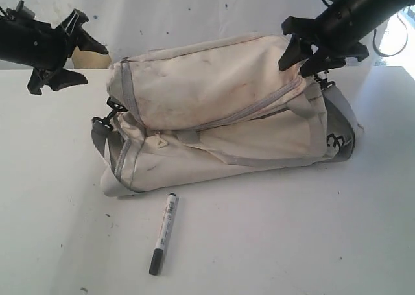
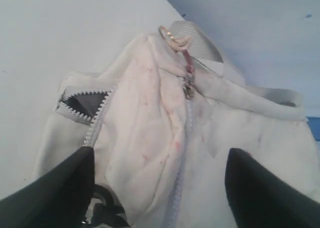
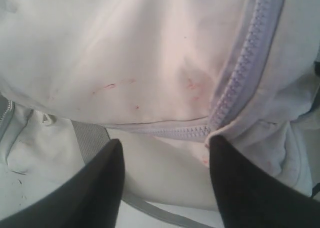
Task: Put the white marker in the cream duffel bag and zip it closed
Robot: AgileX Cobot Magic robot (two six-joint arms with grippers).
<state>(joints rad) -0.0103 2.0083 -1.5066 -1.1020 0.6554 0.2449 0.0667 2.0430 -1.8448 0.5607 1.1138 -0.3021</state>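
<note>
White tabletop (image 1: 292, 243) carried the whole scene, with a pale, speckled wall (image 1: 194, 10) behind it. The left gripper (image 1: 96, 63) hung above the table just off the left end of the cream duffel bag (image 1: 214, 107), its fingers spread wide and holding nothing. The right gripper (image 1: 293, 69) hovered over the bag's far right corner beside the long grey zipper (image 3: 240, 72), fingers apart with only fabric showing beyond them. That zipper's teeth looked meshed where the right wrist view caught them (a shorter zipper (image 2: 85, 110) at the left end gaped onto dark lining).

The white marker (image 1: 164, 233) lay flat on the table just near of the bag and apart from it, left of centre. Its long axis ran near to far with a slight lean and its dark cap pointed to the near side. It lay near of both grippers, and the left one seemed closer, so that arm would probably have to come down and towards the near side, with its fingers set across the barrel.
</note>
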